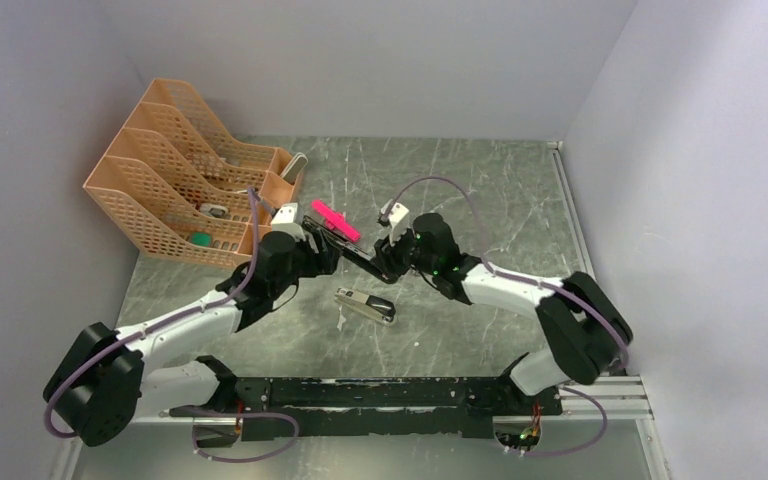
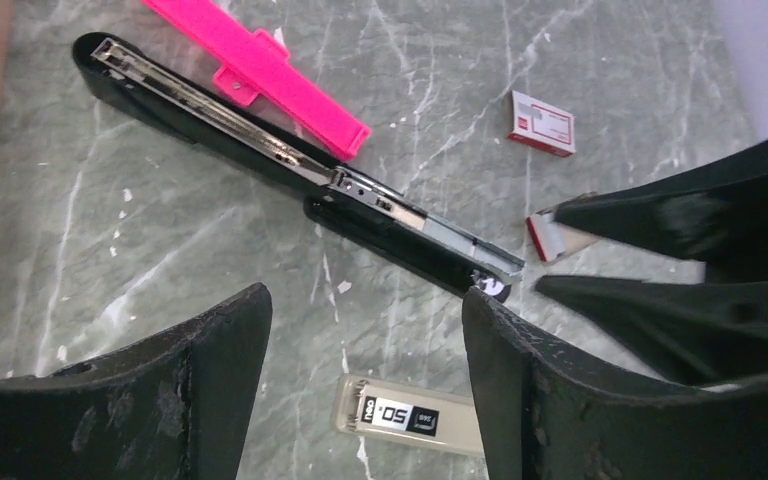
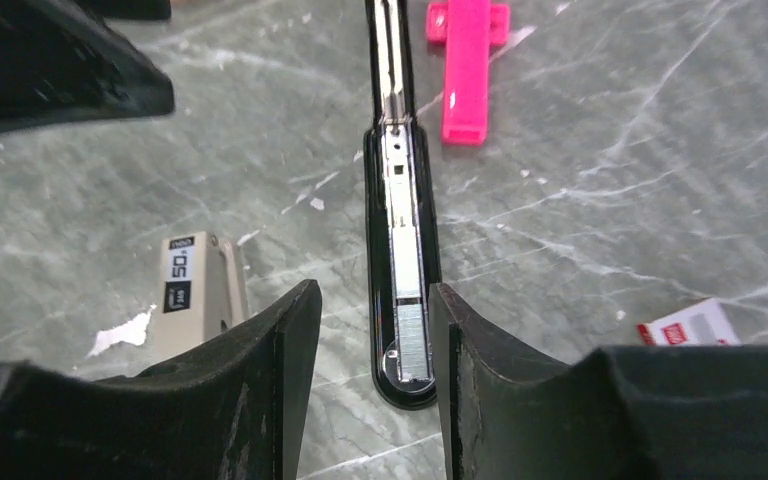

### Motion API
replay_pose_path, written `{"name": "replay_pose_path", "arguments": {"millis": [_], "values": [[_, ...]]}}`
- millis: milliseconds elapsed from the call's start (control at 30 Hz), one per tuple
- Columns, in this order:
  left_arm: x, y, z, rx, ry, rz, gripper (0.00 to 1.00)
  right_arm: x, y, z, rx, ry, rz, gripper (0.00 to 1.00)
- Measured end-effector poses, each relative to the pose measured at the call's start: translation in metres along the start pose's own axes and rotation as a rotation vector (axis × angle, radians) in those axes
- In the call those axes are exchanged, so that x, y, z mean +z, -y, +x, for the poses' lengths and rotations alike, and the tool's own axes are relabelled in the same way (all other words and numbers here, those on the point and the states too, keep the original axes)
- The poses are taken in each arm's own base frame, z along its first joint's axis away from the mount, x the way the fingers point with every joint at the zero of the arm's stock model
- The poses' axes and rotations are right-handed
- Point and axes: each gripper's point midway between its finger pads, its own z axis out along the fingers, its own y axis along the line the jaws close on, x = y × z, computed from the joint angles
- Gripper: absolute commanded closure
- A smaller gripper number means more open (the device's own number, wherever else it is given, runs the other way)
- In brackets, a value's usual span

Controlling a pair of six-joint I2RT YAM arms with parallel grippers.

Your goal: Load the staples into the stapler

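The black stapler [image 1: 343, 246] lies opened flat on the table, its silver rail facing up [image 2: 260, 130]. A short strip of staples [image 3: 413, 345] sits in the channel at the stapler's [image 3: 400, 230] near end. My right gripper [image 3: 374, 290] is open, with its fingers on either side of that end and the right finger close against its rim. My left gripper [image 2: 365, 295] is open wide and empty, beside the stapler's middle. The right gripper's fingers [image 2: 660, 215] show in the left wrist view, with a red-edged white box part [image 2: 558, 235] at their tips.
A pink plastic piece [image 1: 337, 221] [image 2: 260, 70] lies alongside the stapler. A beige stapler with a black "50" label [image 2: 410, 415] [image 3: 195, 285] [image 1: 365, 305] lies below the left gripper. A white box with red print [image 2: 542, 122] [image 3: 690, 325] is nearby. Orange file racks [image 1: 185, 190] stand at the back left.
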Motion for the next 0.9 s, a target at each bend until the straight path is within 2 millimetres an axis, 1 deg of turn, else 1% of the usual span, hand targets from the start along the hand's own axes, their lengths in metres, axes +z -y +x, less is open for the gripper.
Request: {"name": "replay_pose_path", "arguments": {"millis": [67, 133, 233, 267, 400, 467, 567, 700, 800, 900], "values": [[0.005, 0.001, -0.004, -0.026, -0.011, 0.019, 0.27, 0.01, 0.001, 0.012, 0.006, -0.048, -0.014, 0.54], [0.009, 0.001, -0.005, -0.044, -0.026, 0.031, 0.27, 0.018, 0.0, 0.03, 0.016, -0.104, -0.028, 0.55], [0.014, 0.001, -0.001, -0.064, -0.053, 0.042, 0.27, 0.023, 0.0, 0.052, 0.03, -0.175, -0.037, 0.56], [0.014, 0.001, 0.0, -0.067, -0.062, 0.046, 0.27, 0.024, 0.001, 0.056, 0.032, -0.187, -0.038, 0.57], [0.016, 0.003, 0.004, -0.079, -0.082, 0.06, 0.27, 0.028, 0.004, 0.05, 0.023, -0.178, -0.032, 0.62], [0.018, 0.003, 0.005, -0.089, -0.085, 0.066, 0.28, 0.03, 0.007, 0.054, 0.023, -0.19, -0.029, 0.64], [0.02, 0.0, 0.006, -0.106, -0.094, 0.065, 0.28, 0.033, 0.009, 0.058, 0.025, -0.202, -0.021, 0.64], [0.023, -0.002, 0.008, -0.123, -0.103, 0.065, 0.29, 0.033, 0.011, 0.058, 0.023, -0.202, -0.01, 0.64], [0.024, -0.001, 0.006, -0.129, -0.1, 0.071, 0.29, 0.03, 0.012, 0.067, 0.029, -0.227, -0.002, 0.63], [0.024, 0.0, 0.005, -0.137, -0.096, 0.077, 0.29, 0.027, 0.011, 0.071, 0.033, -0.235, 0.0, 0.62]]}}
